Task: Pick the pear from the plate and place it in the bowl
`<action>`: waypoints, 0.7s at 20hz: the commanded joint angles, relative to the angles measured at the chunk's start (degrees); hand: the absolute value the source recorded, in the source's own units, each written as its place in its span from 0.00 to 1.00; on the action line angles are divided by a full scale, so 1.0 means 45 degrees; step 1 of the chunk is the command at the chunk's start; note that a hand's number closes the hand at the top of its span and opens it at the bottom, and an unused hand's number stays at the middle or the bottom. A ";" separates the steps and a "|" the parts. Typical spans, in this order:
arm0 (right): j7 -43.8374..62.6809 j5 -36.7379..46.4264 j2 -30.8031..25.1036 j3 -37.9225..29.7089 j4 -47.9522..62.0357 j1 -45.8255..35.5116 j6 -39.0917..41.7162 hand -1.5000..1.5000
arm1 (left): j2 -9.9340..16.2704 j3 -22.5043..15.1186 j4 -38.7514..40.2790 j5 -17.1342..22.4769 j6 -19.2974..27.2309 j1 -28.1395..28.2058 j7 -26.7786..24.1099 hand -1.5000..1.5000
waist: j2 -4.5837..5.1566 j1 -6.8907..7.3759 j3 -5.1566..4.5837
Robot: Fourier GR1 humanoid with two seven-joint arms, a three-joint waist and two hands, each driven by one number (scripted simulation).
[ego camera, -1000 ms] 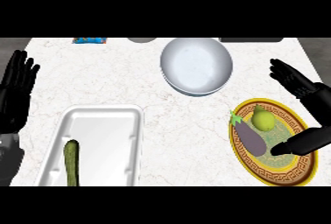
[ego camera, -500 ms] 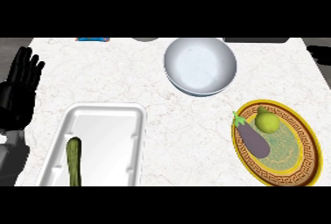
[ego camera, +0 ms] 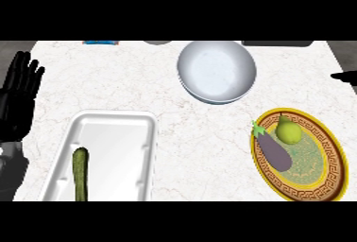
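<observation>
A white marbled counter [ego camera: 140,85] is seen from steeply above. Toward the right, a round plate [ego camera: 327,160] with a yellow rim and a dark patterned border is set near the counter's right edge. On the plate, a yellow-green pear [ego camera: 288,133] is laid in the upper part, its narrow end pointed away from the viewer. A purple eggplant [ego camera: 273,150] with a green cap is laid just beside the pear, to its left, and the two appear to touch. Nothing is held around the pear.

Farther back, up and to the left of the plate, a pale blue-white bowl [ego camera: 216,71] is placed well apart from the pear. At the lower left, a white rectangular tray [ego camera: 115,124] is set, and a long green cucumber [ego camera: 81,174] is laid lengthwise inside it along its left side.

The left hand [ego camera: 17,97] is shown at the left edge of the view, open, with fingers straight and pointed up, touching nothing. Of the right hand [ego camera: 344,76], only a small dark tip is shown at the right edge, and whether it is open or closed cannot be told
</observation>
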 commanded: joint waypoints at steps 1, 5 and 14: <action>-0.1093 0.1931 0.0607 0.0130 0.1021 -0.0185 0.1236 0.00 | -0.0144 0.0056 0.0137 -0.0215 0.0245 -0.0692 0.0524 0.50 | -0.0002 -0.0127 0.0016; -0.0377 0.2618 0.1913 0.0038 0.1787 -0.1235 0.1070 0.00 | -0.0166 0.0188 -0.0789 -0.0411 0.0209 -0.0039 0.0839 0.50 | -0.0038 -0.0059 0.0005; -0.2208 0.5438 0.3440 0.0208 0.1812 0.0331 0.0483 0.00 | -0.0638 0.0610 0.0635 -0.0754 -0.0412 -0.0221 -0.0086 0.50 | -0.0062 -0.0289 0.0002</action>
